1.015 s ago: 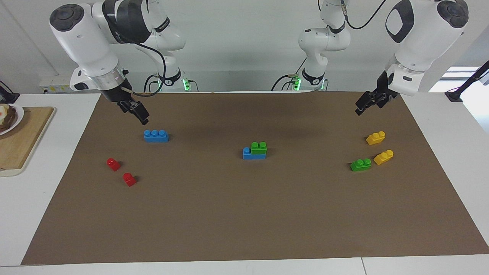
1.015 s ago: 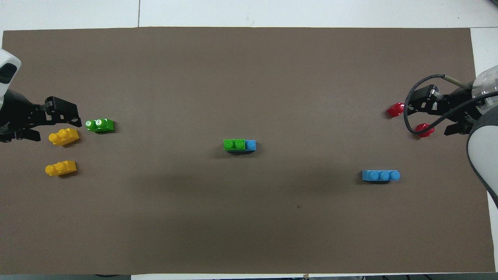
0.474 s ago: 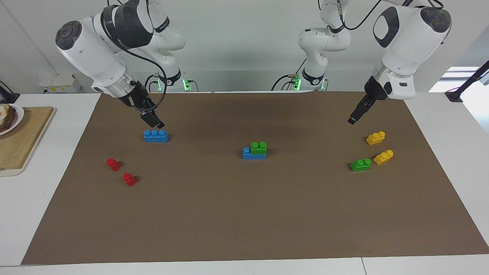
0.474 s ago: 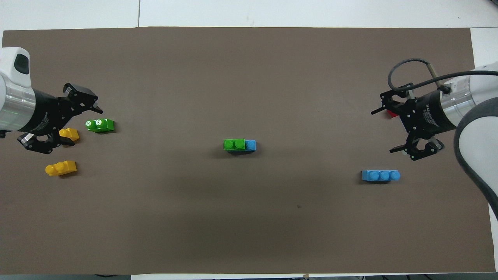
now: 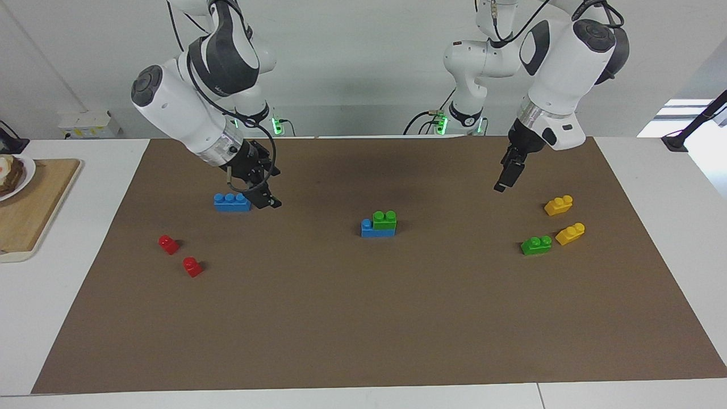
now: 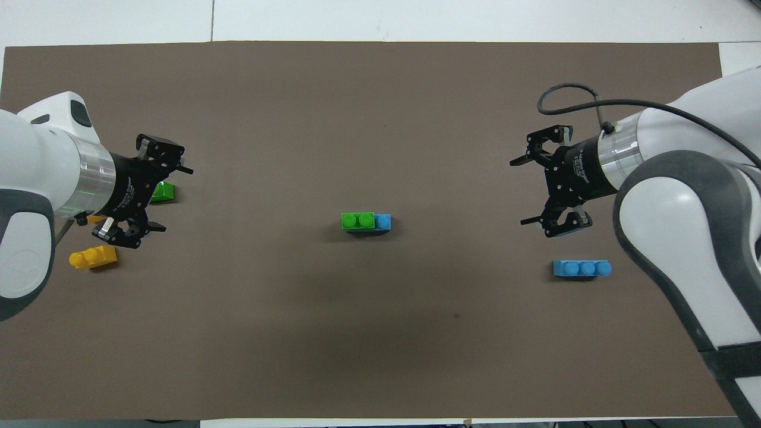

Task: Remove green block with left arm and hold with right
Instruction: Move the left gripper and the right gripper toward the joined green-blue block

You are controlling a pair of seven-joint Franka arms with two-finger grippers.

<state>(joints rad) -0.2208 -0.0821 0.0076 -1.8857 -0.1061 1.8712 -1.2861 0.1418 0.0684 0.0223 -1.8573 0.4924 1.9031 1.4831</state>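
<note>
A green block (image 5: 384, 219) with two studs sits on a blue brick (image 5: 368, 230) at the middle of the brown mat; the pair also shows in the overhead view, with the green block (image 6: 358, 220) covering most of the blue brick (image 6: 384, 222). A second green block (image 5: 536, 245) lies toward the left arm's end, partly covered in the overhead view (image 6: 163, 192). My left gripper (image 5: 505, 178) is open and empty, up in the air; in the overhead view my left gripper (image 6: 173, 198) is over that second block. My right gripper (image 5: 267, 200) is open and empty beside a loose blue three-stud brick (image 5: 232, 202); the right gripper also shows in the overhead view (image 6: 520, 191).
Two yellow bricks (image 5: 558, 205) (image 5: 570, 233) lie next to the second green block. Two red bricks (image 5: 168, 244) (image 5: 192, 266) lie toward the right arm's end. A wooden board (image 5: 28, 210) with a plate sits off the mat there.
Both arms have swung inward toward the middle of the mat. The right gripper has passed the three-stud blue brick; the left gripper has moved over the second green block. No brick has moved.
</note>
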